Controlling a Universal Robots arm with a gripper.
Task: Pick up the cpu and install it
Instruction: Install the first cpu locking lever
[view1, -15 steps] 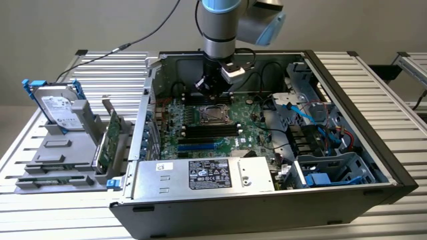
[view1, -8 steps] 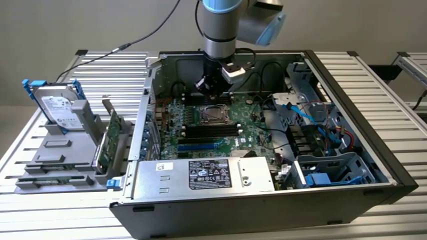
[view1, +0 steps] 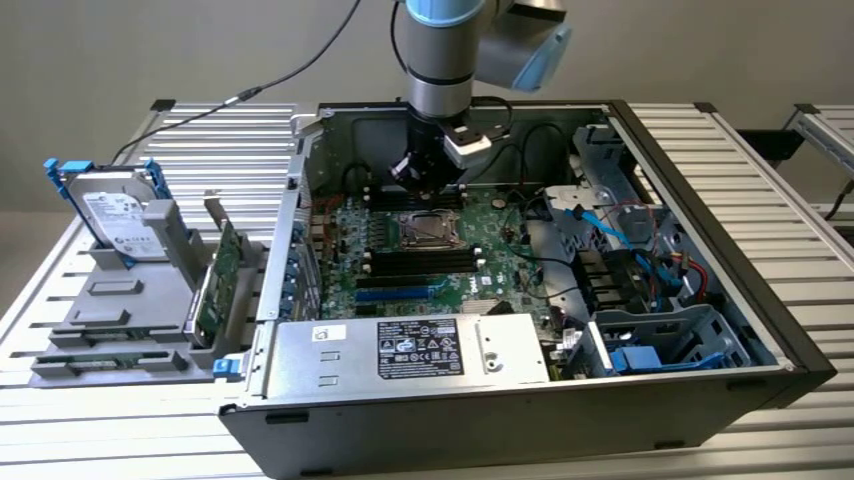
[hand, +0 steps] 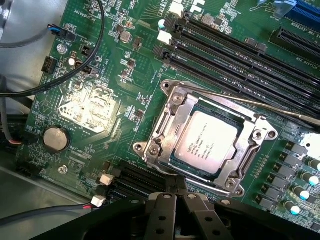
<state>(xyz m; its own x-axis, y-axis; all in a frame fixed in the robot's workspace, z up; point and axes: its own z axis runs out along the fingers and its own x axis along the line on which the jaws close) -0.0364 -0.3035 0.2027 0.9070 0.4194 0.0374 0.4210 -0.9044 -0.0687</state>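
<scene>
Right now the hand (view1: 427, 195) hangs inside the open pc case (view1: 747, 300), low over the green main board (view1: 501, 262). Its fingers (hand: 167, 210) are pressed together w/ nothing between them.

The cpu (hand: 205, 142) lies flat in its socket on the board, silver top up, w/ the metal frame (hand: 165, 125) lying around its edges. A thin metal lever (hand: 260, 102) runs across one corner of that frame. In the exterior view the cpu (view1: 430, 230) sits approx mid-board and the hand is at 12 o'clock from it, just beside the socket. In the wrist view the fingertips end right at the frame's edge, off the chip's top; can't tell if they touch the frame.

Long black memory slots (hand: 225, 50) run near the socket, a round coin battery (hand: 55, 139) sits well apart from it, and a black cable (hand: 97, 50) loops over the board.

In the exterior view a grey box w/ a label (view1: 414, 350) is at 6 o'clock from the cpu. At 9 o'clock of the case, on the exterior view's left, a grey rack (view1: 120, 300) on the table (view1: 801, 200) holds a hard drive (view1: 118, 215) upright and a green card (view1: 214, 290) on edge
</scene>
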